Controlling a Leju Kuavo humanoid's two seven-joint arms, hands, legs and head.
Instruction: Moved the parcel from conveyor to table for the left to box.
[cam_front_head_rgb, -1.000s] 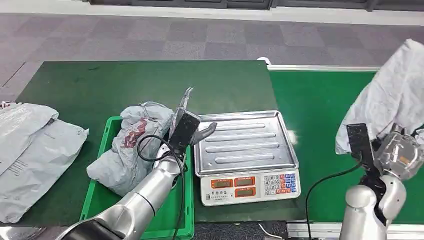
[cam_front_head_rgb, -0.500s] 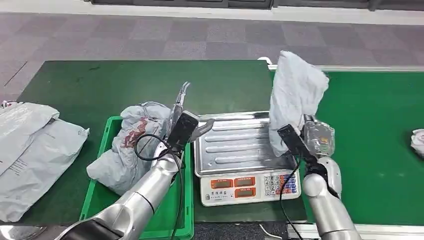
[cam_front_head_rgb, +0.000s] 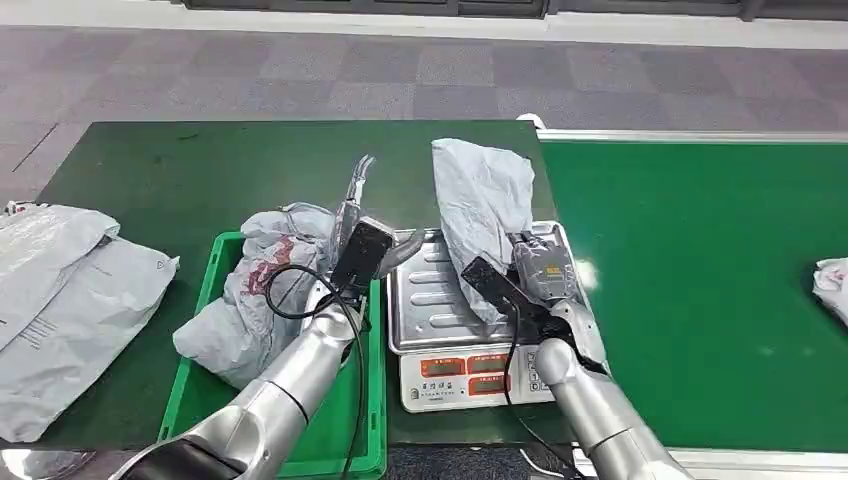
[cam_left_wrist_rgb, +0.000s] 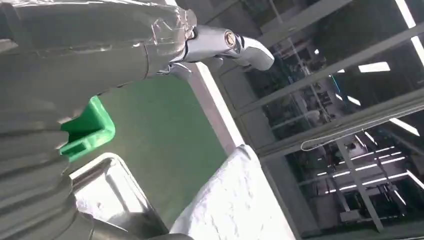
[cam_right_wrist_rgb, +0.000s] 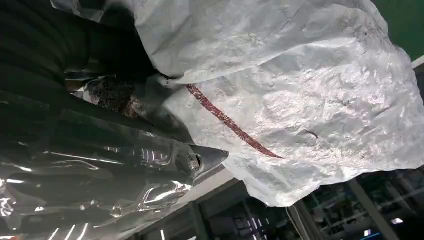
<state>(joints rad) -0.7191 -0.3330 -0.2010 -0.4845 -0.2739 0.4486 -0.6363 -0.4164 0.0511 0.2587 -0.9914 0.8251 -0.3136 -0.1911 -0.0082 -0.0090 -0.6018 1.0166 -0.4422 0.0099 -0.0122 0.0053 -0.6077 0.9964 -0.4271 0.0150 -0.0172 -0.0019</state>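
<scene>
1. Grey crinkled plastic forms the parcel (cam_front_head_rgb: 480, 205), which the right hand (cam_front_head_rgb: 540, 268) grips from below and holds upright above the steel tray of the scale (cam_front_head_rgb: 440, 305); the head view does not show whether its lower edge touches the tray.
2. In the right wrist view the same parcel (cam_right_wrist_rgb: 300, 95) shows a thin dark-red stripe across its wrinkled skin, with the hand's fingers (cam_right_wrist_rgb: 200, 160) pressed against it.
3. The left hand (cam_front_head_rgb: 365, 215) hovers between the green crate (cam_front_head_rgb: 205, 275) and the scale, fingers apart and pointing away from the robot, holding nothing.
4. In the left wrist view, the left hand's fingers (cam_left_wrist_rgb: 235, 45) are stretched out over the dark green tabletop (cam_left_wrist_rgb: 165, 135), with the crate's corner (cam_left_wrist_rgb: 90, 130) and the parcel (cam_left_wrist_rgb: 235, 205) near it.
5. A second grey bag (cam_front_head_rgb: 260, 290) with red marks lies inside the crate, bulging above its rim.
6. The scale stands on the tabletop (cam_front_head_rgb: 200, 170) just beside the crate, its orange displays and keypad facing the robot.
7. Two flat grey mailer bags (cam_front_head_rgb: 70, 300) lie at the tabletop's left end, overlapping.
8. The brighter green conveyor (cam_front_head_rgb: 700, 270) runs to the right of the scale, and another pale parcel (cam_front_head_rgb: 832, 285) lies at its far right edge.
</scene>
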